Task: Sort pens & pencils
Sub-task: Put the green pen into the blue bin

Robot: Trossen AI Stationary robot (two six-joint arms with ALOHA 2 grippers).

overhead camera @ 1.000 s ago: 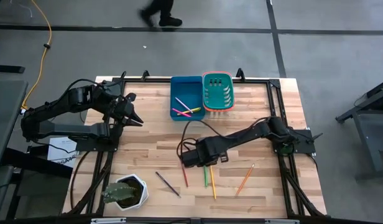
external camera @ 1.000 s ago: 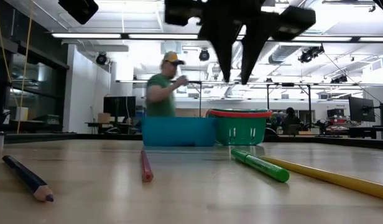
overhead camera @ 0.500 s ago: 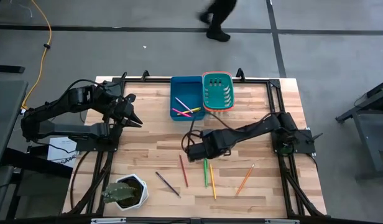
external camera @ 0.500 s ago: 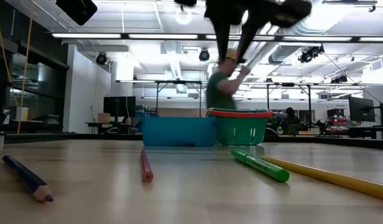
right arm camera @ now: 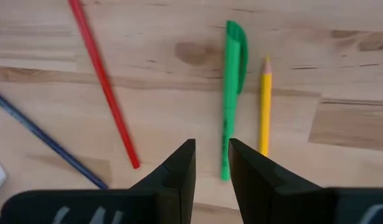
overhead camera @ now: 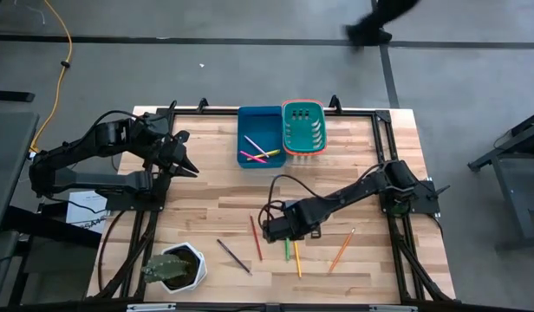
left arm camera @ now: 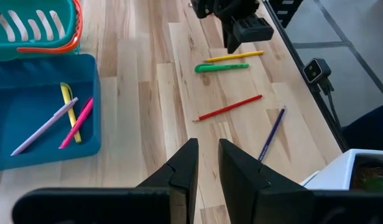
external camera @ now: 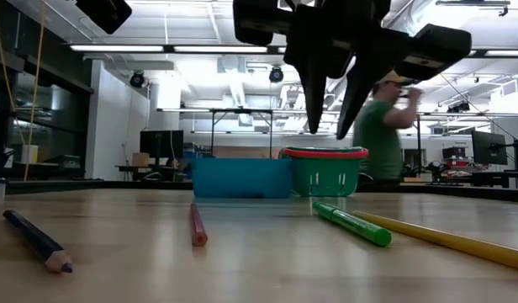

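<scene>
Five sticks lie loose near the table's front edge: purple pencil (overhead camera: 233, 256), red pencil (overhead camera: 256, 237), green pen (overhead camera: 286, 250), yellow pencil (overhead camera: 296, 257), orange pencil (overhead camera: 341, 250). Three more lie in the blue bin (overhead camera: 259, 124).

Right gripper (overhead camera: 278, 230): above the green pen, fingers narrowly parted, empty.
Left gripper (overhead camera: 187, 165): waiting far left, fingers narrowly parted, empty.

Risk: the yellow pencil lies just beside the pen, so a slightly offset descent may pinch both or knock one rolling.
</scene>
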